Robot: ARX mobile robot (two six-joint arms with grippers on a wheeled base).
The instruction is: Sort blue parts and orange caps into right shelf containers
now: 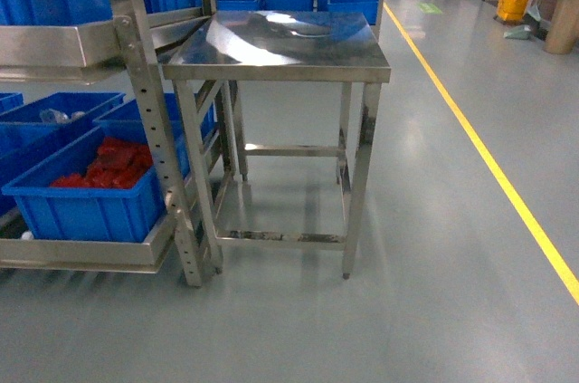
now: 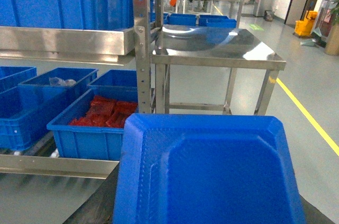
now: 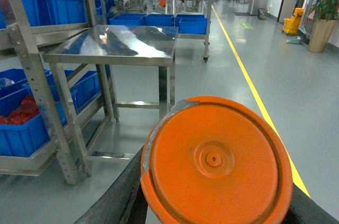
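Head view, your shiny stainless-steel table [image 1: 271,48], blue plastic crate of red parts [image 1: 86,197] on steel shelf [image 1: 136,84] just left, blue moulded tray [image 2: 212,171] and round orange cap [image 3: 214,163] fill wrist views, both grippers are partly open.

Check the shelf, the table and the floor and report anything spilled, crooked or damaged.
Nothing stands out. The crates sit squarely on the shelf, the red parts stay inside one crate, and the steel table stands level. The floor shows no spill. The orange cap looks whole.

Factory or warehouse floor: steel shelf [image 1: 136,84] stacked with blue containers [image 1: 86,202], steel surface [image 1: 276,48], grey floor [image 1: 434,292] with yellow line [image 1: 488,161].
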